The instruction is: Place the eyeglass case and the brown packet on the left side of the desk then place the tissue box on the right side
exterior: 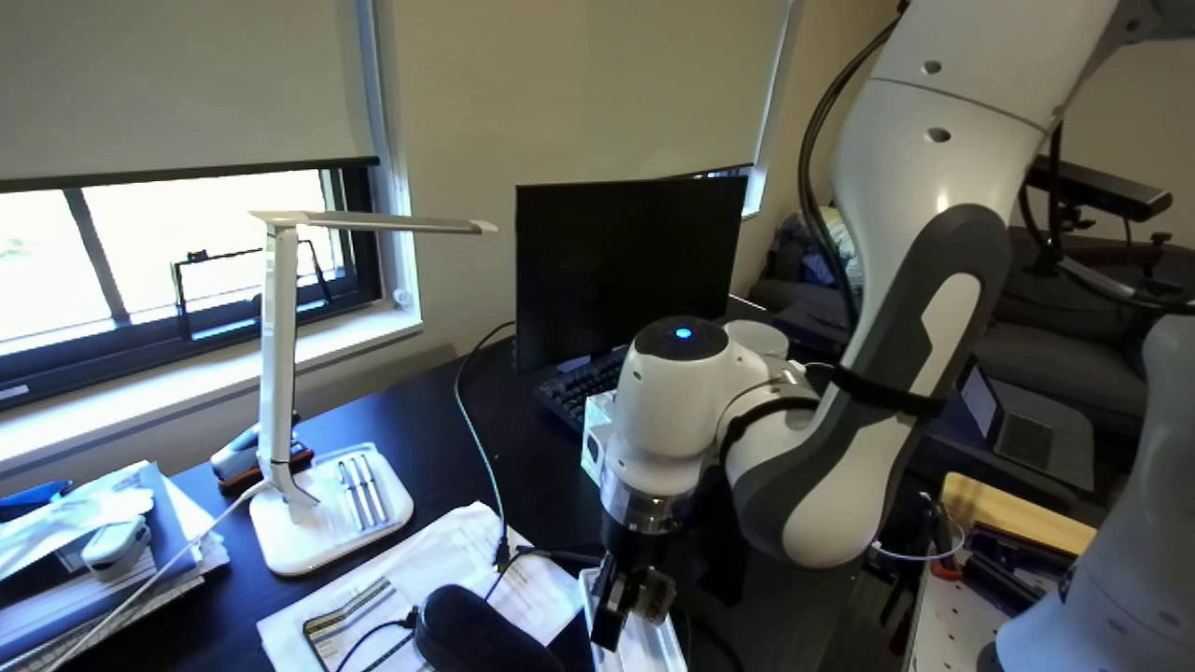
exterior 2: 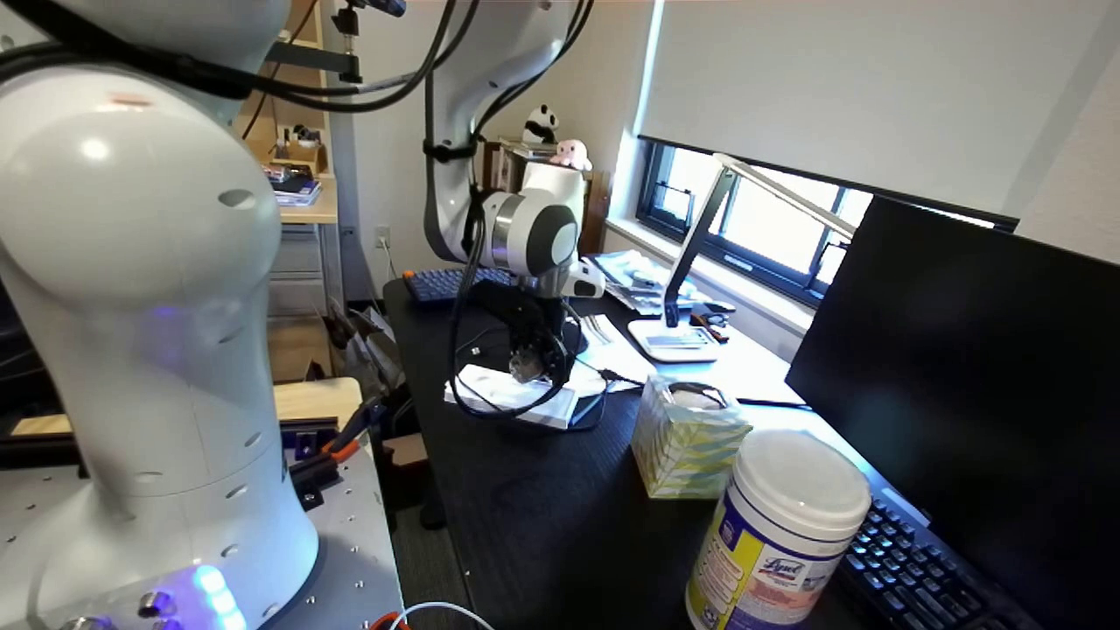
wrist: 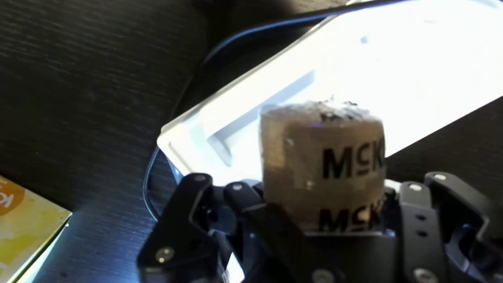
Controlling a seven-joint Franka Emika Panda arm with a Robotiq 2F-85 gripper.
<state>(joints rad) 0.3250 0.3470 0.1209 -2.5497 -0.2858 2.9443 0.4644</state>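
Nearest, btm edge L of ctr in an exterior view: eyeglass case [exterior: 476, 630], black, cut off by the frame. Just beyond & to its L, lower L: brown packet [exterior: 353, 611], flat on white papers [exterior: 439, 551], partly hidden by the case. Papers lie on the dark worktop [exterior: 439, 439]. Btm ctr: fingers [wrist: 420, 224] apart, pointing down over a white box [wrist: 416, 70]; brown roll gripped between the tips, lettered "McK". Can't tell if tips touch the box. Lamp [exterior: 278, 373] stands L of ctr. Beyond, in both exterior views: tissue box [exterior 2: 687, 446], upright on the worktop; near ctr, mostly behind the arm [exterior: 887, 355], or R of ctr w/ a white tub [exterior 2: 779, 534] in front. Wrist view gets only its yellow corner, lower L. Farther, ctr: keyboard [exterior: 579, 387], then monitor [exterior: 630, 271]; window [exterior: 140, 243] far back, upper L.
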